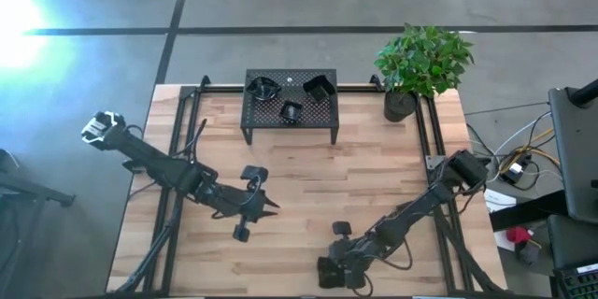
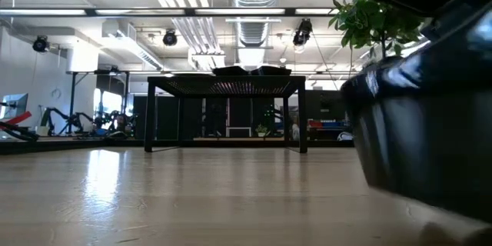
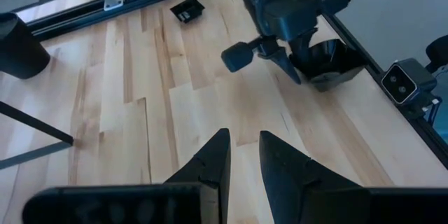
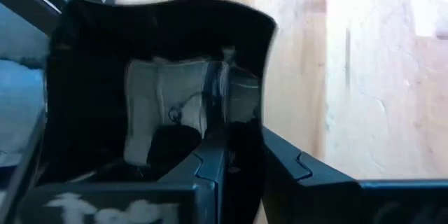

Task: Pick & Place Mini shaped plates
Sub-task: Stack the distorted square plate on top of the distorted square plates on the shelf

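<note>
High view: three mini plates [image 1: 290, 96] already sit on the black perforated rack [image 1: 249, 127] at the table's far edge, next to the potted plant [image 1: 420, 65]. My right gripper [image 1: 334, 271] is down at the near edge, over another plate. My left gripper [image 1: 263, 207] hovers mid-table, nothing in it.

Low view: rack legs stand on the wood, plate rims just peek above the top. A big glossy dark plate [image 2: 419, 131] fills the right side — probably the one I'm on.

Left wrist view: left fingers [image 3: 210, 164] nearly together, nothing between them. Across the table the right gripper bears on a dark rounded dish [image 3: 329, 59] lying at the table's edge. One small square plate [image 3: 187, 10] lies loose near the frame rail.

Right wrist view: right fingers [image 4: 210, 164] pinch the rim of the glossy black plate [image 4: 161, 77] — wall sits between the pads, plate body extends forward of them.

To do it well: thin rim grip, so keep the squeeze firm, lift straight, keep the plate level, clear the rack edge before lowering.
</note>
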You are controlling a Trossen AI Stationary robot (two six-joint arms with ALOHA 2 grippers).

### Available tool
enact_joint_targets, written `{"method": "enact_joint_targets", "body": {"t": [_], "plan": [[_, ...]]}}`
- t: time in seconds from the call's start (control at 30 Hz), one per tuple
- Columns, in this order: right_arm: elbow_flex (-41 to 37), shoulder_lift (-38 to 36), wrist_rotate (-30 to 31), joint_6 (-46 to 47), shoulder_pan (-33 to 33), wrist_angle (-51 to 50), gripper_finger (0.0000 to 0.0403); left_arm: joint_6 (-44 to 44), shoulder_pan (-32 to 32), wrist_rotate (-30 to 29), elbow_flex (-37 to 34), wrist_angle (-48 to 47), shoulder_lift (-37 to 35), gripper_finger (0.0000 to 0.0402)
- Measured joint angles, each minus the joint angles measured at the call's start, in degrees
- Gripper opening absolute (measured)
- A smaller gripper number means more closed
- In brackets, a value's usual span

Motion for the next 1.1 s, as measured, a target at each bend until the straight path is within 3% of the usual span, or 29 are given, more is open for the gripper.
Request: {"method": "enact_joint_targets", "body": {"t": [0.27,0.5,0.67,0.8,0.93,1.1], "plan": [[4.6,-0.2,0.3,0.9,-0.1,-8.7,0.001,0.0,0.0,0.0,0.0,0.3,-0.1,0.0071],[11.1,-2.6,9.3,4.1,-0.2,-23.9,0.0008,0.1,0.0,0.0,0.0,0.3,-0.1,0.0071],[15.9,-6.1,12.3,5.2,-1.4,-33.2,0.0008,0.3,0.0,0.0,0.9,-0.3,-0.6,0.0071],[19.7,-9.1,12.3,3.6,-4.6,-39.1,0.0008,0.3,0.0,0.0,2.4,-2.4,-2.0,0.0071],[22.0,-13.1,11.4,-3.7,-8.8,-43.0,0.0008,1.1,-0.1,0.0,2.9,-3.2,-4.1,0.0071],[23.8,-19.0,4.9,-11.4,-17.2,-44.3,0.0008,1.8,-0.1,0.0,2.8,-3.4,-6.6,0.0071]]}}
